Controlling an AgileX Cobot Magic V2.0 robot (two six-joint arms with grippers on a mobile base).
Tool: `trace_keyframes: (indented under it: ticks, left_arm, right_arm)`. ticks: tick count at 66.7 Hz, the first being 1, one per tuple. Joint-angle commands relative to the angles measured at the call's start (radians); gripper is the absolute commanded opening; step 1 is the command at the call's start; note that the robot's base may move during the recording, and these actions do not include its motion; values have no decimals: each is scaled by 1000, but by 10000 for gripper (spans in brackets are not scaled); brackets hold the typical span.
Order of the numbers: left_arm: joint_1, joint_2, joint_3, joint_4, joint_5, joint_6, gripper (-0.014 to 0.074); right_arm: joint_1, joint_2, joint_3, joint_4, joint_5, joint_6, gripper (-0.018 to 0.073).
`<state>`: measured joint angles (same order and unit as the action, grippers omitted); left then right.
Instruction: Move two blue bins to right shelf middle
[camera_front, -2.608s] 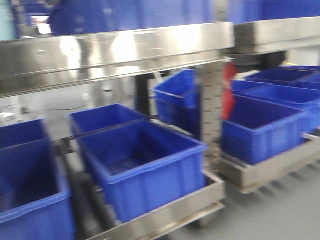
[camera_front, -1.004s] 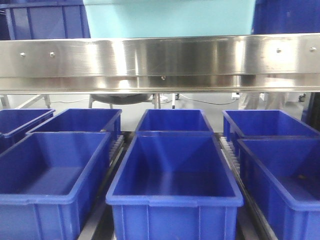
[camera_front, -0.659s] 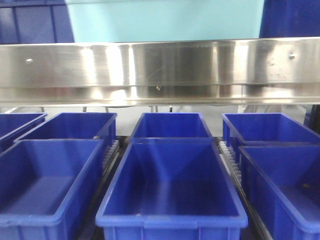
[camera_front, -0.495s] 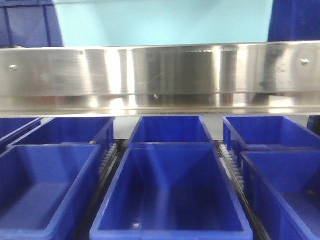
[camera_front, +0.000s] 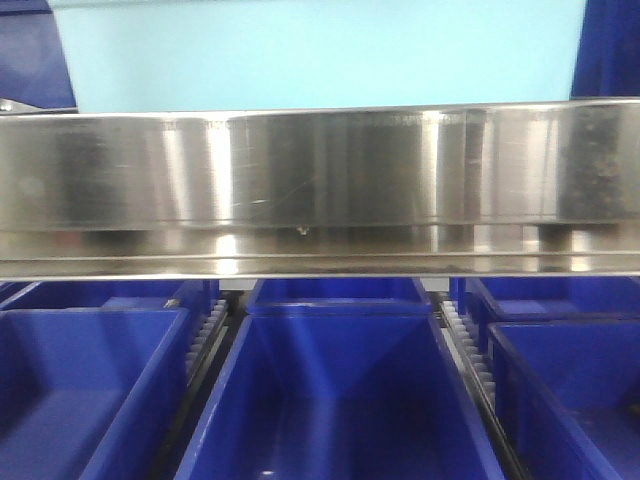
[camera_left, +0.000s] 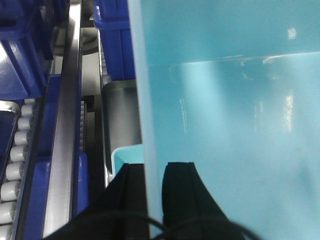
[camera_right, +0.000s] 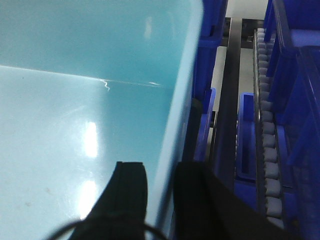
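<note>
Dark blue crates (camera_front: 330, 400) fill the lower rollers; the pale blue bin (camera_front: 320, 55) shows at 12 o'clock, just above the steel-railed right shelf middle (camera_front: 320, 190). Left end effector (camera_left: 156, 167) and right end effector (camera_right: 161, 167) each pinch a side wall. Level, even travel should keep the base clear of the rail.

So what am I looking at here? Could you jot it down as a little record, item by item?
Held item: pale blue bin, large, plastic, nothing seen inside
Left gripper: fingers either side of the bin's left wall, clamped on it
Right gripper: the same on the right wall
Bin position: above the stainless-steel shelf rail; whether it rests on the shelf cannot be told
Level below: dark blue bins, open-topped, in rows beside roller tracks
</note>
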<state>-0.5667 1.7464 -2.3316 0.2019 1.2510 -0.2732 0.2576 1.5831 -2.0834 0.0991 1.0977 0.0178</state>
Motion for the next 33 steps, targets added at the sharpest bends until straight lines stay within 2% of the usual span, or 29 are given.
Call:
trace_keyframes:
  ticks: [1,33]
  left_arm:
    - [-9,-18,-16,-33,-30,7,-111]
    - [-9,-18,-16,-33,-30,7,-111]
  right_arm:
    - [-7,-1,-8,-35,-58,19,-165]
    - [-7,-1,-8,-35,-58,19,-165]
